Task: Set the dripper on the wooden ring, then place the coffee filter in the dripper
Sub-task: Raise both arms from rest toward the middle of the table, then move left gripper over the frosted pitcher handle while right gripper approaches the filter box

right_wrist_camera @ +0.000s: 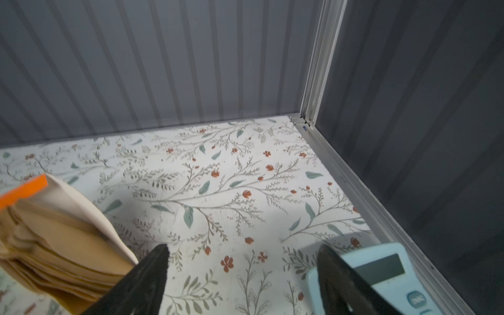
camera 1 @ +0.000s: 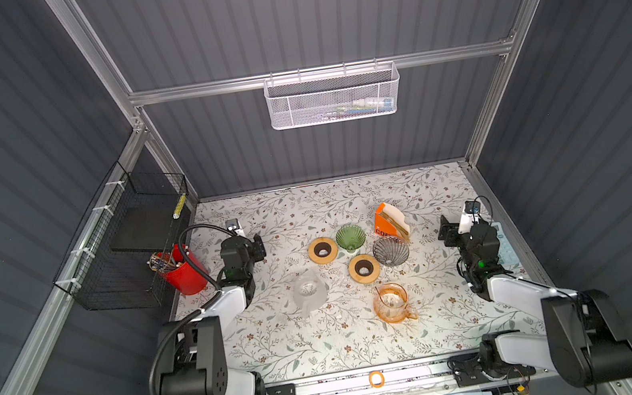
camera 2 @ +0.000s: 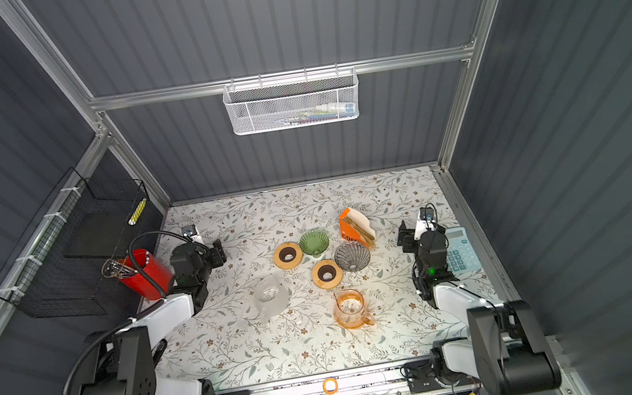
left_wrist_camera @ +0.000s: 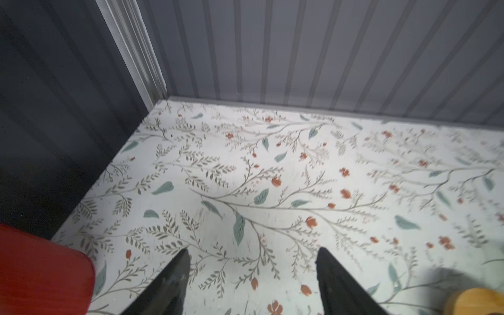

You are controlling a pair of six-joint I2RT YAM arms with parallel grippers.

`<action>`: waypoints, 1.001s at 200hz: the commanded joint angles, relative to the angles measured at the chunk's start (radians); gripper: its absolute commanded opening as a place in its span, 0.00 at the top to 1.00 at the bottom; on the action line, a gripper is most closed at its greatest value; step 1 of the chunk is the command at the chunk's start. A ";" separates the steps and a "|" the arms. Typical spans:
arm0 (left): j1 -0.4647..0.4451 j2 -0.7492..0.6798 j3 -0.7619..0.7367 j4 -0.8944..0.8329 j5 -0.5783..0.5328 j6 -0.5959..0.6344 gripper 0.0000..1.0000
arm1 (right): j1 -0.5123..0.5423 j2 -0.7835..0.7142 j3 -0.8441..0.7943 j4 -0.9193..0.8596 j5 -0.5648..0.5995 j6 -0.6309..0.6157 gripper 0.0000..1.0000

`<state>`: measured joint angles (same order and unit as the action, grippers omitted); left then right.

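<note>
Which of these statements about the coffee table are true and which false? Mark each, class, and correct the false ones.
1. Paper filters stand in the orange holder. True.
2. The grey dripper holds a filter. False: the grey dripper is empty.
3. The left gripper and the right gripper are both open and empty. True.
4. The orange jug lies tipped over. False: the orange jug stands upright.
5. The calculator lies by the left gripper. False: the calculator lies by the right gripper.
</note>
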<state>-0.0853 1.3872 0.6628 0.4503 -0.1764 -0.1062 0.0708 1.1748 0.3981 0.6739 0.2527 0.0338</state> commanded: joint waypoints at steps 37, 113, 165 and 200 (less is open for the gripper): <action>-0.192 -0.180 0.135 -0.558 0.029 -0.112 0.35 | 0.183 -0.272 0.151 -0.609 0.173 0.145 0.20; -0.374 -0.459 0.038 -0.949 0.111 -0.342 0.49 | 0.298 -0.455 0.193 -0.897 -0.022 0.322 0.29; -0.557 -0.513 0.008 -1.119 0.019 -0.436 0.58 | 0.317 -0.448 0.204 -0.908 -0.084 0.358 0.31; -0.626 -0.424 0.018 -1.115 0.015 -0.474 0.61 | 0.322 -0.428 0.211 -0.899 -0.100 0.362 0.31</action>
<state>-0.6796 0.9081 0.6758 -0.6090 -0.1314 -0.5323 0.3862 0.7372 0.5755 -0.2111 0.1791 0.3763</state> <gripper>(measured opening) 0.397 0.692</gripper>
